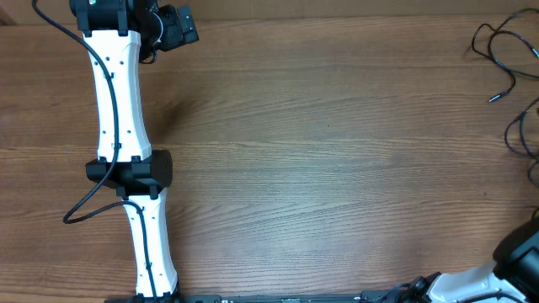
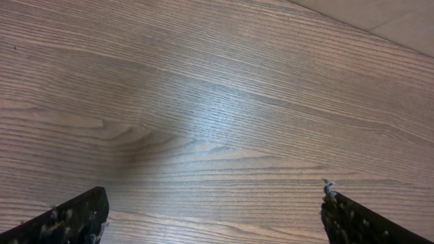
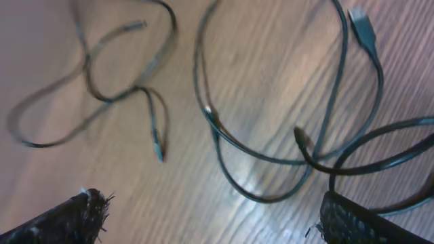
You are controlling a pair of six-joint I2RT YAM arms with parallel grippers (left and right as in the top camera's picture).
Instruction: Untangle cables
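black cables lying in loose loops on the wooden desk, sitting at the overhead frame's right edge, right hand facing them, spreading wide, left hand at upper left, also spreading wide

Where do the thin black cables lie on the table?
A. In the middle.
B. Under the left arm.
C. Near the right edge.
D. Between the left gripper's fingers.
C: the overhead view shows the cables by the right edge of the table, and the left gripper is open over bare wood.
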